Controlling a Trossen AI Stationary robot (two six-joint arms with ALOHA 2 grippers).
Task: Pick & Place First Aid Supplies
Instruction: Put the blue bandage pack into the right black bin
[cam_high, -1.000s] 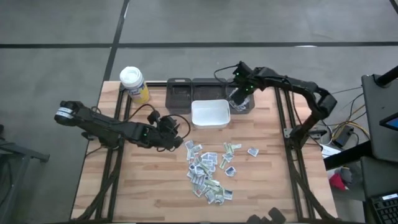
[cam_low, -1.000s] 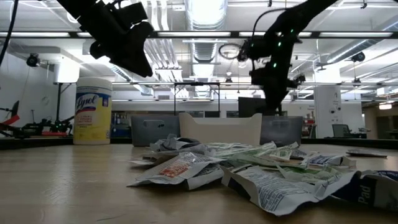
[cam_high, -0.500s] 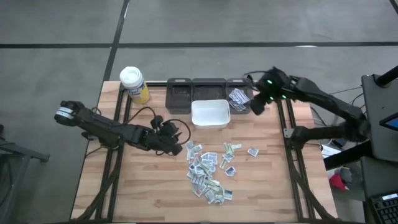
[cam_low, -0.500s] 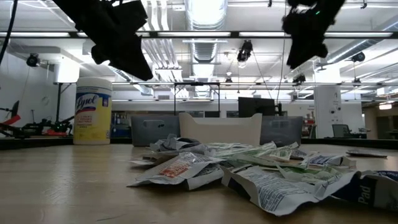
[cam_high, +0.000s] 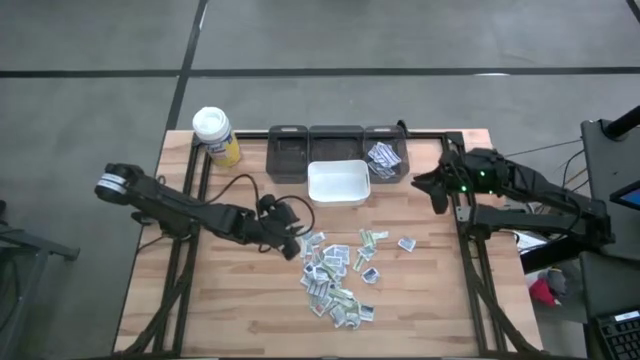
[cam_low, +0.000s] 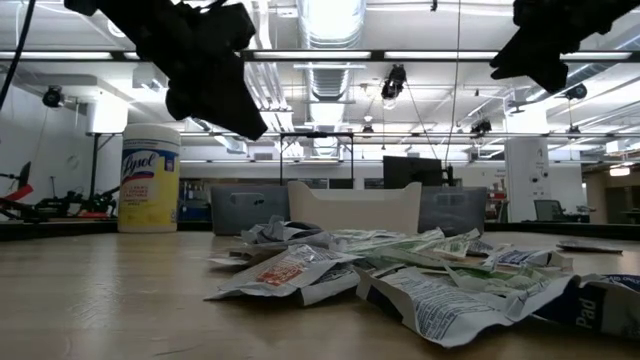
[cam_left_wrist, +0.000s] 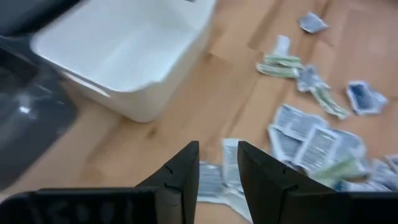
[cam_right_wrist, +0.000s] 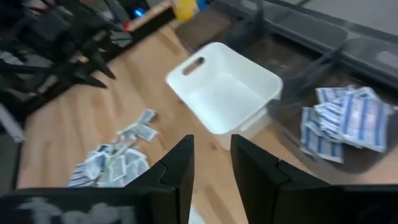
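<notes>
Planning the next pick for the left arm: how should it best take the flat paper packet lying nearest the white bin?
Probably straight down from above, fingers closing across its narrow width: the flat white-grey paper packet lies long and thin on the wooden table, at the pile's edge. The left gripper is part open, still well above it, the white plastic bin well off to the side.

A Lysol wipes canister (cam_high: 214, 134) stands at the wooden worktop's (cam_high: 240, 300) corner; three dark bins (cam_high: 290, 155) flank a white tub (cam_high: 337, 183).
</notes>
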